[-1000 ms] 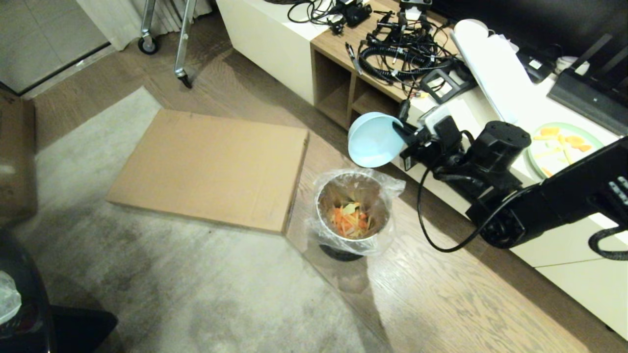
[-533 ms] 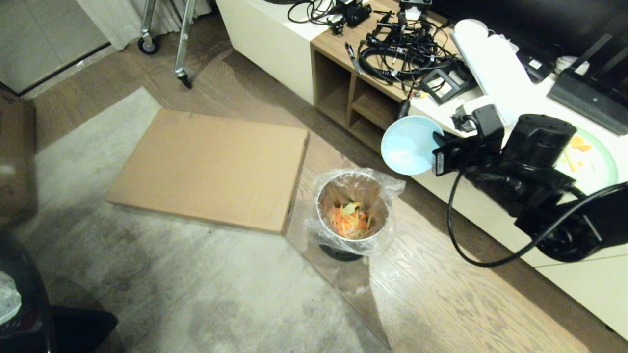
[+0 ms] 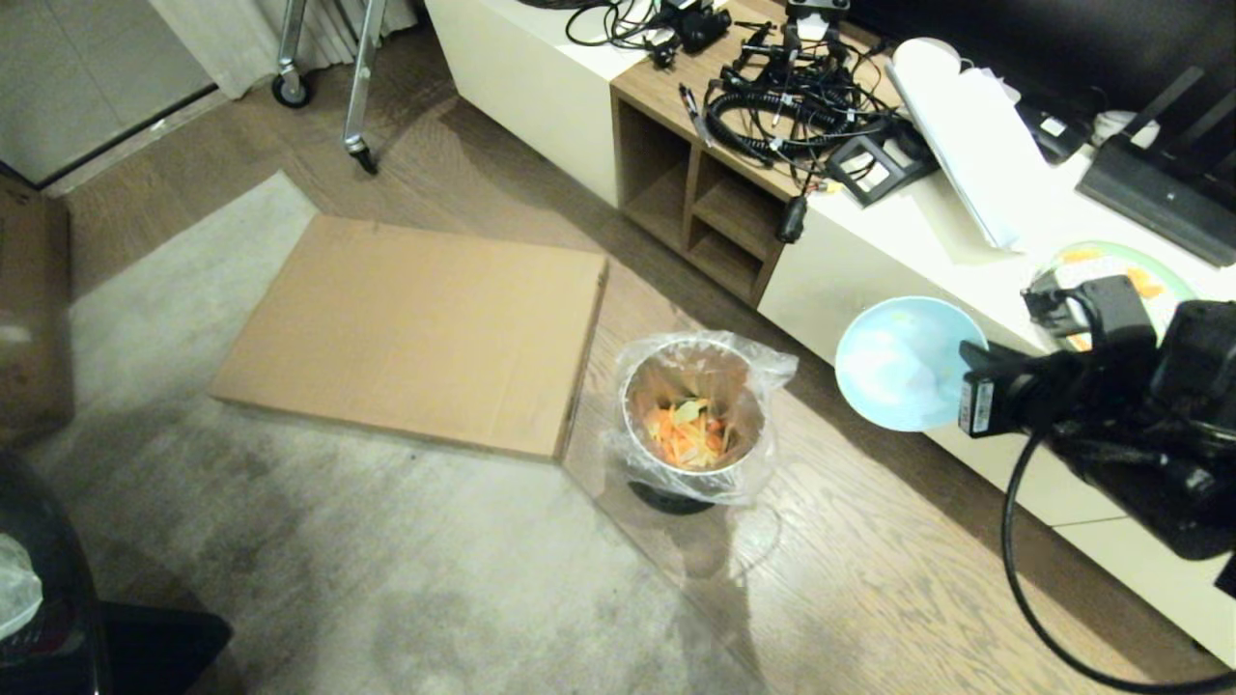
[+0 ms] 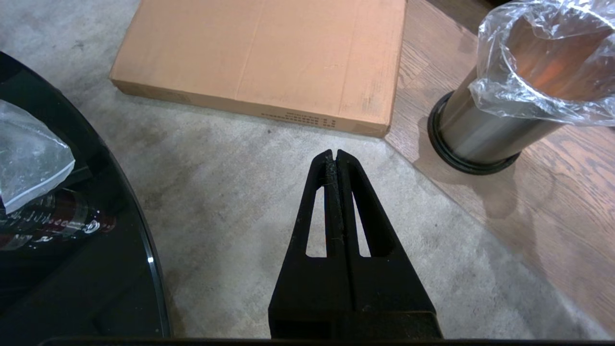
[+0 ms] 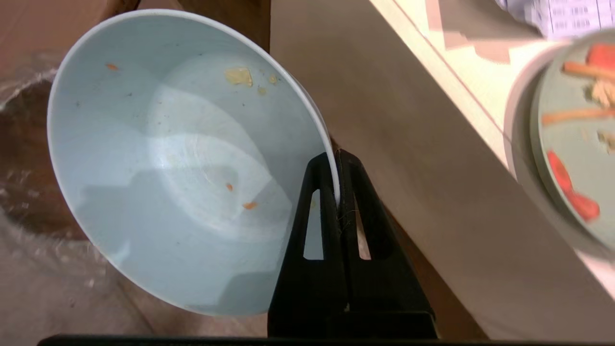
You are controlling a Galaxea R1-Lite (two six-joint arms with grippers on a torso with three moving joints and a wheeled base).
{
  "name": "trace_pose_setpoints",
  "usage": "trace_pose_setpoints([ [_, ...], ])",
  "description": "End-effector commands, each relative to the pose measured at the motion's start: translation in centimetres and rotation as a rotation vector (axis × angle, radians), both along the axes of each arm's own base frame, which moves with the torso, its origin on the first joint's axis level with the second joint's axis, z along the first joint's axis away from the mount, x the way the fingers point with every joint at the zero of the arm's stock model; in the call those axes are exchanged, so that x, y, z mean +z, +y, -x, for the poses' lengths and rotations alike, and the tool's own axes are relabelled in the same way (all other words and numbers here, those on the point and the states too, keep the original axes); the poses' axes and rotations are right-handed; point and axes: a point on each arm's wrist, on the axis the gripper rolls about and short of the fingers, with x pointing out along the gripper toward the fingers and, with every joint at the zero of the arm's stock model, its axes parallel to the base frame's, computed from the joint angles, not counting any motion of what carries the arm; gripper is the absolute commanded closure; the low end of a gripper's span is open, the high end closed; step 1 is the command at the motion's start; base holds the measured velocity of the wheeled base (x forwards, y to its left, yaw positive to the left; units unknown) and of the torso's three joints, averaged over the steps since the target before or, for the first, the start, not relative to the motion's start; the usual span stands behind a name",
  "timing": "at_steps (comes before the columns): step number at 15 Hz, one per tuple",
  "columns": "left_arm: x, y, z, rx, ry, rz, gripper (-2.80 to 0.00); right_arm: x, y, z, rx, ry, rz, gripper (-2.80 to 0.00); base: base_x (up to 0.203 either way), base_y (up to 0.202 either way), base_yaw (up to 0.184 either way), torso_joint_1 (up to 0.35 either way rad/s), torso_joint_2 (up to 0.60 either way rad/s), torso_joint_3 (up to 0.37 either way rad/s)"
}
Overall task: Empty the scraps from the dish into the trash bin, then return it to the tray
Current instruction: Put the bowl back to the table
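Note:
The pale blue dish (image 3: 898, 362) hangs tilted in the air in front of the white cabinet, to the right of the trash bin (image 3: 693, 415). My right gripper (image 3: 966, 384) is shut on its rim. In the right wrist view the dish (image 5: 182, 158) holds only a few tiny stuck bits, and the gripper (image 5: 336, 161) pinches the thin rim. Orange and pale scraps (image 3: 690, 434) lie inside the lined steel bin. The left gripper (image 4: 335, 154) is shut and empty over the carpet, left of the bin (image 4: 480, 134). The tray is out of view.
A flat cardboard box (image 3: 415, 328) lies on the floor left of the bin. The low white cabinet (image 3: 869, 261) carries cables, papers and a pale green plate (image 3: 1154, 270) with orange scraps. A black round table (image 4: 72, 250) stands at my near left.
The right arm has carried the dish from above and behind the bin to the right and nearer to me, along the cabinet front. The bin and the left arm have not moved.

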Motion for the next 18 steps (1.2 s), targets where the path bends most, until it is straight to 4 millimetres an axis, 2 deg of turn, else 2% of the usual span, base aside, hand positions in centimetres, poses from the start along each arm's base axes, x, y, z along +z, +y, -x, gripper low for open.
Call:
trace_pose_setpoints([
  [1, 0.0, 0.0, 0.0, 0.001, 0.000, 0.000, 0.00, -0.5, -1.1, 3.3, -0.007, 0.003, -0.030, 0.00, 0.000, 0.000, 0.000, 0.000, 0.00, 0.000],
  [8, 0.0, 0.0, 0.0, 0.001, -0.001, 0.000, 0.00, -4.7, -4.1, 11.7, -0.034, 0.069, -0.105, 0.00, 0.000, 0.000, 0.000, 0.000, 0.00, 0.000],
  [11, 0.0, 0.0, 0.0, 0.001, -0.001, 0.000, 0.00, -5.5, -5.9, 13.5, -0.145, 0.092, -0.146, 0.00, 0.000, 0.000, 0.000, 0.000, 0.00, 0.000],
  [13, 0.0, 0.0, 0.0, 0.001, -0.001, 0.000, 0.00, -5.6, -6.8, 14.5, -0.149, 0.101, -0.166, 0.00, 0.000, 0.000, 0.000, 0.000, 0.00, 0.000],
  [18, 0.0, 0.0, 0.0, 0.001, -0.001, 0.000, 0.00, -6.5, -7.2, 18.2, -0.132, 0.112, -0.183, 0.00, 0.000, 0.000, 0.000, 0.000, 0.00, 0.000],
])
